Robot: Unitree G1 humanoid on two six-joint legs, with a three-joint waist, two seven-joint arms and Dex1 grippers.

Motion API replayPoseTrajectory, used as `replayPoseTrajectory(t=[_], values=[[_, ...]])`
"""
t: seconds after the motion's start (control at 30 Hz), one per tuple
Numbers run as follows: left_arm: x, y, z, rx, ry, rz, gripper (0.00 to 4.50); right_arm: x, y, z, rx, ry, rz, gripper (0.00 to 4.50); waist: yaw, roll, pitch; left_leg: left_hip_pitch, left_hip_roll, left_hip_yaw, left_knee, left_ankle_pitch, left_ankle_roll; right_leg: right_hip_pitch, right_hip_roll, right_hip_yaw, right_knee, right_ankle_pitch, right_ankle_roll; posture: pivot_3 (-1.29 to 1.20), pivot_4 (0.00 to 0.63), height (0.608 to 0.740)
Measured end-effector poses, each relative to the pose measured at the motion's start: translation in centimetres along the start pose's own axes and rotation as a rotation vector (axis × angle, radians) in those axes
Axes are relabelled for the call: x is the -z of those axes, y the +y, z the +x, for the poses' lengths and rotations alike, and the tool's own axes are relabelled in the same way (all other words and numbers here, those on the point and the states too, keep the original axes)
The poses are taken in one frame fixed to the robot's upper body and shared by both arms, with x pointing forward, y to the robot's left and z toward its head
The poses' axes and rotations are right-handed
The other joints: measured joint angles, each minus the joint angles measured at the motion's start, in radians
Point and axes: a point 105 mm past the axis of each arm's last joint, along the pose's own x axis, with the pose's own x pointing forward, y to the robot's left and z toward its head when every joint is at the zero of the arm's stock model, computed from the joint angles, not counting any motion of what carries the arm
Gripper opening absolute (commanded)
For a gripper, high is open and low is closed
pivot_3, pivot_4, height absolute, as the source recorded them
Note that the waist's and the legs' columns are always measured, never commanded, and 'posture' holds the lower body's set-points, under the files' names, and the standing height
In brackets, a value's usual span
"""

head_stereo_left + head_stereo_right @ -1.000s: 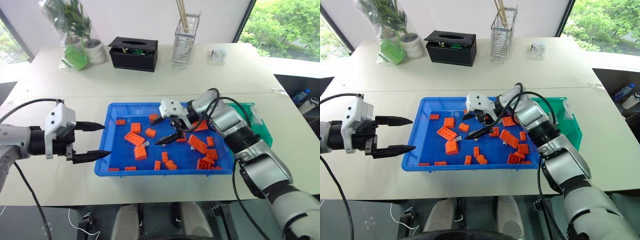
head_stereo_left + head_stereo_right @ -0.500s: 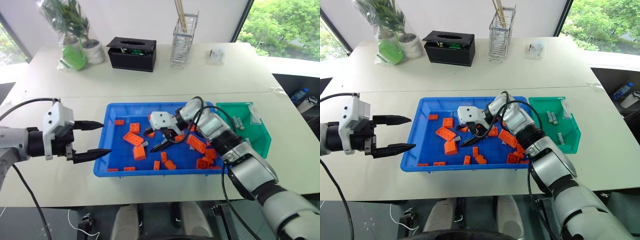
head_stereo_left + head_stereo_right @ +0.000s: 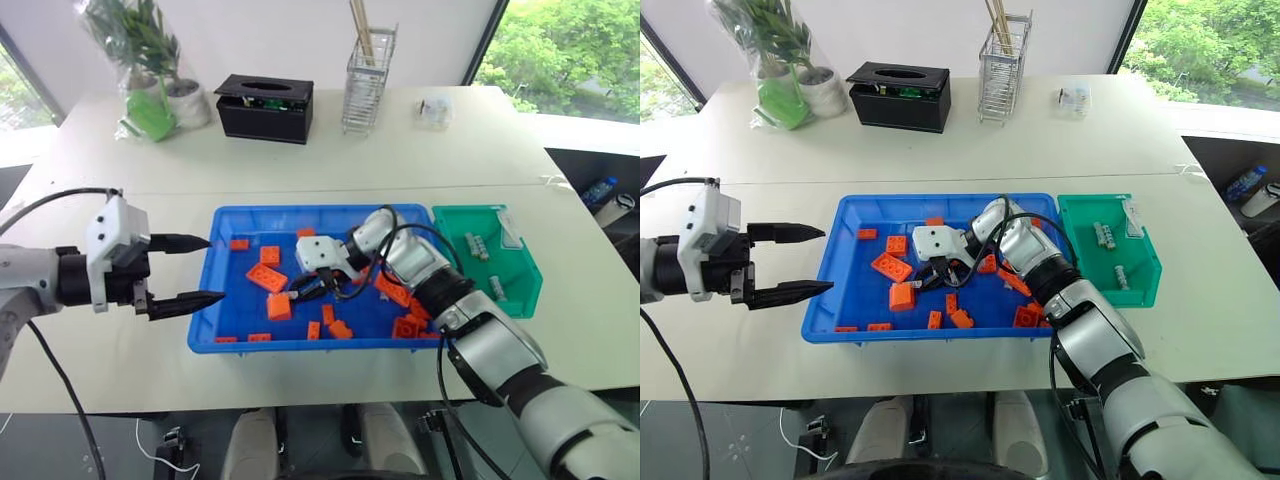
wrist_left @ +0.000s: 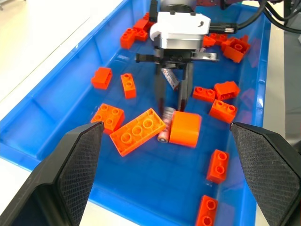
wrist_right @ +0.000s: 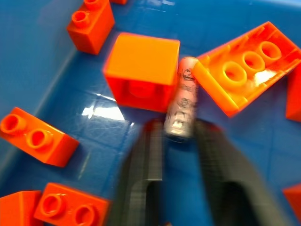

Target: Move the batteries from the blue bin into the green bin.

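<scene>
The blue bin (image 3: 206, 283) lies mid-table with several orange bricks (image 3: 268, 277) in it. A silver battery (image 5: 183, 101) lies on its floor between an orange cube (image 5: 141, 77) and a long brick (image 5: 244, 66). My right gripper (image 5: 178, 129) reaches down into the bin, shut on that battery's near end; it also shows in the head view (image 3: 300, 291). The left gripper (image 3: 215, 268) hovers open at the bin's left rim, holding nothing. To the right stands the green bin (image 3: 520, 262), with three batteries (image 3: 478, 245) inside.
A black tissue box (image 3: 266, 106), a wire holder with chopsticks (image 3: 367, 85) and a wrapped potted plant (image 3: 150, 70) stand at the table's far side. A small clear packet (image 3: 436, 110) lies at the far right. Bare table surrounds both bins.
My right gripper has dropped lower into the blue bin, shifted left, and gone from open to shut around the battery. The left gripper has stayed where it was.
</scene>
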Motion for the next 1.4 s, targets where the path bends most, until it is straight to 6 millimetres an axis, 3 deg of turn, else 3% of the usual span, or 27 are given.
replayPoseTrajectory(t=[0.13,0.3,0.43,0.53,0.6,0.67,0.83,0.9,1.07,1.1,1.27,1.33,1.4], values=[[-0.2,0.4,0.2,-0.001,-0.012,0.014,4.50,0.1,0.3,-0.2,0.004,0.004,0.002,0.02,0.000,0.000,0.000,0.000,0.000,0.000,0.000,0.000,0.000,0.000,0.000,0.000,0.000,0.000,0.000,0.00,0.150,0.736],[0.0,0.5,0.7,0.023,-0.020,0.011,4.50,0.0,0.2,-2.3,0.054,0.028,0.008,0.02,0.004,0.000,0.000,-0.001,0.000,0.000,0.000,0.000,0.000,0.000,0.000,0.000,0.000,0.000,0.000,0.00,0.150,0.736],[0.1,0.2,1.4,0.058,-0.034,0.004,4.50,-1.3,-0.6,-7.4,0.217,-0.020,0.063,0.02,0.007,0.000,0.000,-0.001,0.000,0.000,0.000,0.000,0.000,0.000,0.000,0.000,-0.001,0.000,0.000,0.00,0.150,0.736],[-0.2,0.0,2.2,0.079,-0.056,0.009,4.50,-1.7,-0.4,-13.4,0.414,-0.081,0.174,0.02,0.015,0.000,0.000,-0.001,-0.001,-0.001,0.000,0.000,0.000,0.000,-0.001,0.000,-0.001,0.000,0.000,0.00,0.150,0.736],[-0.2,0.0,2.9,0.080,-0.076,0.011,4.50,-0.5,0.7,-17.9,0.574,-0.087,0.255,0.02,0.021,-0.001,0.000,-0.001,-0.001,-0.001,0.000,0.000,0.000,0.001,-0.001,0.000,-0.003,0.000,0.000,0.00,0.150,0.736],[-0.1,0.0,3.5,0.080,-0.079,0.019,4.50,1.4,2.0,-21.1,0.713,-0.063,0.349,0.02,0.023,-0.001,0.000,-0.001,-0.001,-0.001,0.000,0.000,0.001,0.001,-0.001,0.000,-0.003,0.000,0.000,0.00,0.150,0.736],[-0.2,0.7,4.1,0.087,-0.087,0.039,4.50,4.6,5.6,-26.4,0.974,0.011,0.521,0.02,0.009,-0.001,0.000,0.000,-0.001,-0.002,0.000,0.000,0.001,0.001,0.000,0.000,-0.002,0.000,0.000,0.00,0.150,0.736],[-0.3,1.1,4.3,0.085,-0.088,0.047,4.50,5.5,7.4,-27.2,1.024,0.044,0.557,0.02,0.006,-0.001,0.000,0.000,-0.001,-0.002,0.000,0.000,0.001,0.001,0.000,0.000,-0.003,0.000,0.000,0.00,0.150,0.736],[-0.6,1.6,4.5,0.093,-0.102,0.060,4.50,7.4,9.9,-26.5,1.050,0.085,0.644,0.02,0.003,-0.001,0.000,0.000,-0.001,-0.002,0.000,0.000,0.001,0.001,0.000,0.000,-0.002,0.000,0.000,0.00,0.150,0.736],[-0.6,1.6,4.5,0.097,-0.102,0.061,4.50,7.4,10.0,-26.5,1.061,0.080,0.656,1.06,0.003,-0.001,0.000,0.000,-0.001,-0.002,0.000,0.000,0.001,0.001,0.000,0.000,-0.002,0.000,0.000,0.00,0.150,0.736],[-0.3,1.9,4.8,0.104,-0.087,0.056,4.50,6.7,9.8,-26.9,1.080,0.084,0.629,3.60,0.006,-0.001,0.000,0.000,-0.001,-0.002,0.000,0.000,0.001,0.002,0.000,0.000,-0.002,0.000,0.000,0.00,0.150,0.736],[-0.4,1.9,4.7,0.106,-0.087,0.057,4.50,6.1,9.4,-26.7,1.051,0.086,0.602,3.60,0.006,-0.001,0.000,0.000,-0.001,-0.002,0.000,0.000,0.001,0.002,0.000,0.000,-0.003,0.000,0.000,0.00,0.150,0.736],[-0.5,1.7,4.8,0.115,-0.087,0.056,4.50,4.2,8.3,-25.9,0.978,0.061,0.527,3.60,0.000,-0.001,0.000,0.000,-0.001,-0.002,0.000,0.000,0.001,0.001,0.000,0.000,-0.002,0.000,0.000,0.00,0.150,0.736]])
